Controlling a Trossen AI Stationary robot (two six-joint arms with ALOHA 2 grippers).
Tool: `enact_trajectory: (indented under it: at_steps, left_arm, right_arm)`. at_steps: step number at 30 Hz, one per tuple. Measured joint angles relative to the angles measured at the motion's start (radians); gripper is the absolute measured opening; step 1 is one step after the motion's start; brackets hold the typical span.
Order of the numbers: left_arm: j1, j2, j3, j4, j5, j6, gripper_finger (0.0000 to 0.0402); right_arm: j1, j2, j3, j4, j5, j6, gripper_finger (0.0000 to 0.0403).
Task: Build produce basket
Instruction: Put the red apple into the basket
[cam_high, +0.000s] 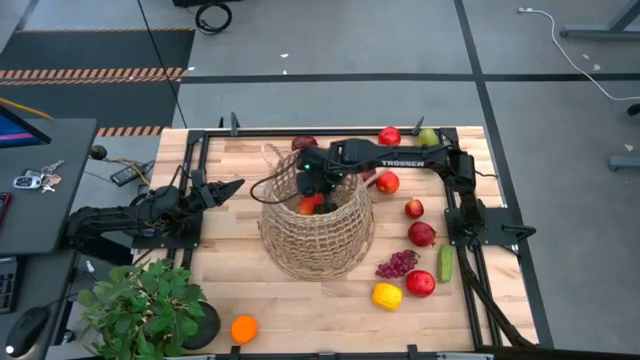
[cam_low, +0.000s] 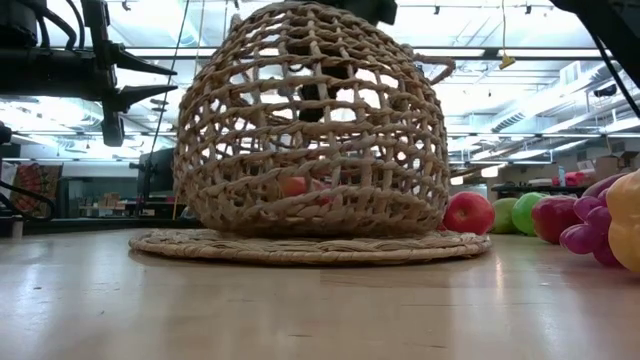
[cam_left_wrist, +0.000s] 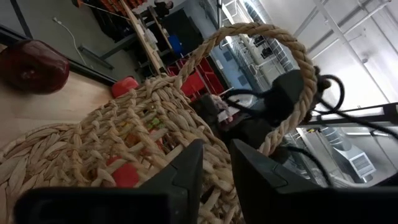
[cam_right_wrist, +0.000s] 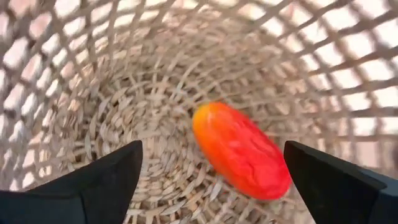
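We see the basket mid-table, a red-orange fruit lying on its woven floor. Right gripper hangs in the basket's mouth, fingers spread wide, holding nothing. At three to five o'clock of the basket sit apples, grapes, a cucumber and a yellow bell pepper. At nine o'clock the left gripper waits near the rim, fingers narrow. An orange sits at seven, beside the plant.
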Motion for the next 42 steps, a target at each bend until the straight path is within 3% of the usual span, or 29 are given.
enact_trajectory:
  at_steps: [12, 21, 34, 42]
  left_arm:
    - [0.0, 0.0, 0.0, 0.0, 0.0, 0.0, 0.0091]
    - [0.0, 0.0, 0.0, 0.0, 0.0, 0.0, 0.0085]
    - [0.0, 0.0, 0.0, 0.0, 0.0, 0.0, 0.0089]
    - [0.0, 0.0, 0.0, 0.0, 0.0, 0.0, 0.0089]
  right_arm:
    - [-0.019, -0.002, 0.106, -0.055, 0.208, -0.011, 0.0393]
    - [-0.001, -0.002, 0.106, -0.057, 0.505, -0.033, 0.0393]
    - [-0.06, -0.184, 0.106, -0.061, 0.653, -0.068, 0.0393]
    - [-0.192, -0.318, 0.106, -0.185, 0.625, 0.178, 0.0393]
